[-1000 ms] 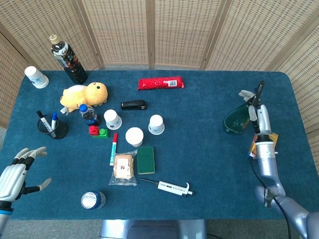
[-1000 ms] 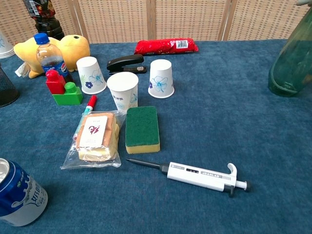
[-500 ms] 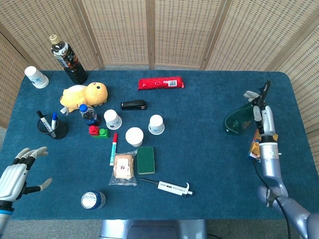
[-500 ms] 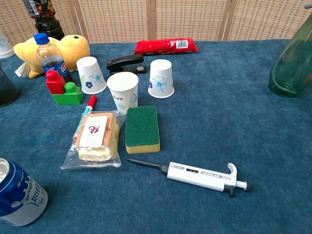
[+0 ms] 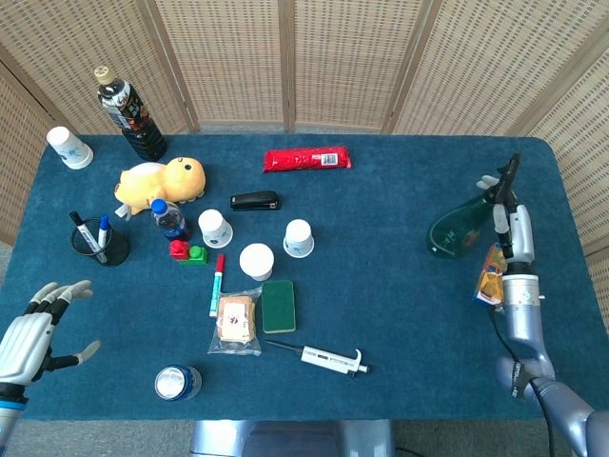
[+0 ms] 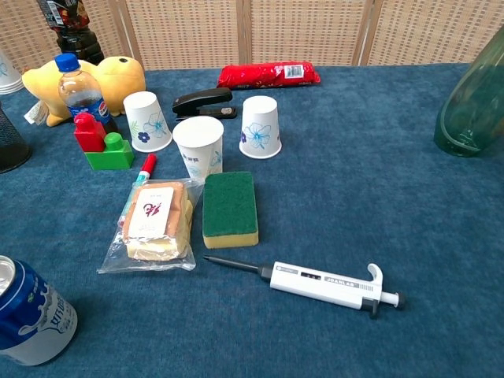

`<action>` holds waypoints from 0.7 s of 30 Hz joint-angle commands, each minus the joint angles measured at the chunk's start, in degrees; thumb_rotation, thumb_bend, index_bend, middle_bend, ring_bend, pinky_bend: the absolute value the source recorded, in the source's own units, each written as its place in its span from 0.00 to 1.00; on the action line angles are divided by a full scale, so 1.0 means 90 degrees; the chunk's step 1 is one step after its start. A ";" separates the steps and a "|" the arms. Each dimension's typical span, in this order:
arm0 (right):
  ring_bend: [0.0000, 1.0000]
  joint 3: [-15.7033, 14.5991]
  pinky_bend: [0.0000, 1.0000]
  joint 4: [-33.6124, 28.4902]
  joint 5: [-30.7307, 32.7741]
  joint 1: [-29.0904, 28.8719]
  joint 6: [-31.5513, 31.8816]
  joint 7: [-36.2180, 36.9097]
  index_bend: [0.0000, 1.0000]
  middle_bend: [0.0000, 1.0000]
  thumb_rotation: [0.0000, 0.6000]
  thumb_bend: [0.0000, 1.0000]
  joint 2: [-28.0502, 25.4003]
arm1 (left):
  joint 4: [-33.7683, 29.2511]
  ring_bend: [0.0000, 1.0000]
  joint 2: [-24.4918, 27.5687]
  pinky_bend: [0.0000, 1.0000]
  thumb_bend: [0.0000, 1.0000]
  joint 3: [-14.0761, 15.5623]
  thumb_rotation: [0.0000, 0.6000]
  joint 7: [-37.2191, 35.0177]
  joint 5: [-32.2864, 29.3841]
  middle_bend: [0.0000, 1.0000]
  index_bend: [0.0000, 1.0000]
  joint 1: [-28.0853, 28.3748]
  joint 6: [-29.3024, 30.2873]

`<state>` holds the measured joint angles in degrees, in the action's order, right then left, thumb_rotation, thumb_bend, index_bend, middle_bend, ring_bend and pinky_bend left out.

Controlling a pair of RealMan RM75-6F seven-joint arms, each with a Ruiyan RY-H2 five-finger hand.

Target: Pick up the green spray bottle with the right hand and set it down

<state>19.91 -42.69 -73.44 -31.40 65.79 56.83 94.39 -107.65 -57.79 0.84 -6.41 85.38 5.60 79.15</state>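
The green spray bottle [image 5: 458, 228] stands on the right side of the desk [image 5: 390, 305], a translucent, rounded plastic body that narrows to a pale nozzle at the top; in the chest view only its glassy lower part [image 6: 471, 110] shows at the right edge, its base on the blue cloth. The right hand [image 5: 508, 214] is just beside the bottle's neck, seen edge-on as a slim silver and black shape; whether its fingers touch or close on the bottle cannot be told. A small orange packet [image 5: 492, 273] lies near that wrist. The left hand [image 5: 33, 333] hovers at the near left corner, its metal fingers spread and holding nothing. The desk has a felt-like dark blue cover. Near the middle lie a flat green sponge [image 6: 229, 207] with a yellow underside, a clear bag of biscuits [image 6: 153, 222], a white pipette [image 6: 323, 284] with a thin dark tip, and three paper cups [image 6: 198, 144] with a blue flower print. A black stapler [image 6: 203, 103], a shiny red wrapper [image 6: 268, 74], a soft yellow toy [image 5: 159, 181] and a blue can [image 6: 30, 316] sit around them.
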 commanded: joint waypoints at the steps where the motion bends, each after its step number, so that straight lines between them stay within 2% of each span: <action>1: 0.13 0.0024 0.22 0.0008 0.0030 0.0007 -0.0037 0.0008 0.20 0.27 0.06 0.23 -0.0033 | -0.0007 0.18 -0.0002 0.06 0.28 0.0000 1.00 0.0007 0.0004 0.27 0.13 0.0003 -0.0001; 21: 0.13 0.0032 0.22 0.0034 0.0019 0.0169 0.0017 0.0102 0.20 0.27 0.05 0.23 -0.0278 | -0.0083 0.17 0.0010 0.06 0.28 0.0006 1.00 0.0093 0.0038 0.27 0.12 0.0015 0.0012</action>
<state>20.20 -42.41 -73.28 -29.91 65.92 57.72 91.93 -108.40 -57.70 0.90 -5.56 85.72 5.73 79.26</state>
